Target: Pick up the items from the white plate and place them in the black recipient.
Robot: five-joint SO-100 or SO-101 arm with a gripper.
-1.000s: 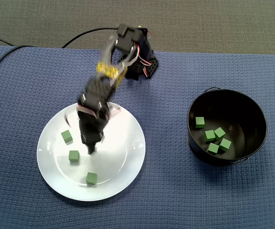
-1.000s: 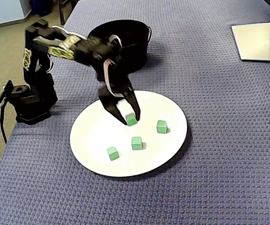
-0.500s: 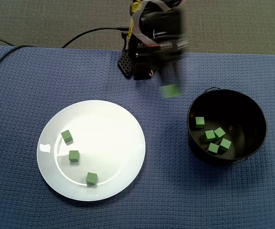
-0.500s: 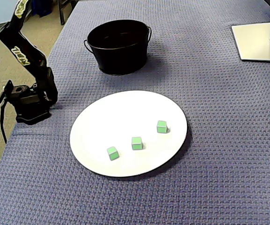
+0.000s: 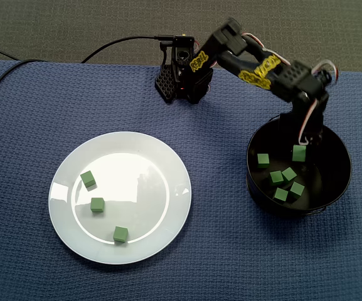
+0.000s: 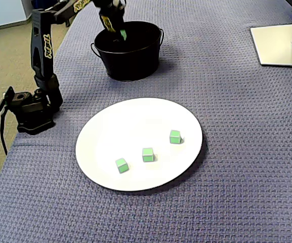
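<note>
The hand is closed on a green cube and hangs over the mouth of the black bucket, so this one looks ready to drop. Five loose cubes lie on the bucket's floor. Well to the left of the bucket in the top-down fixed view, the white plate holds three leftover cubes, so roughly two thirds seems done. From above the fingers are hard to tell apart. From the side the bucket's wall hides its contents, and the arm is cut off at the top edge
</note>
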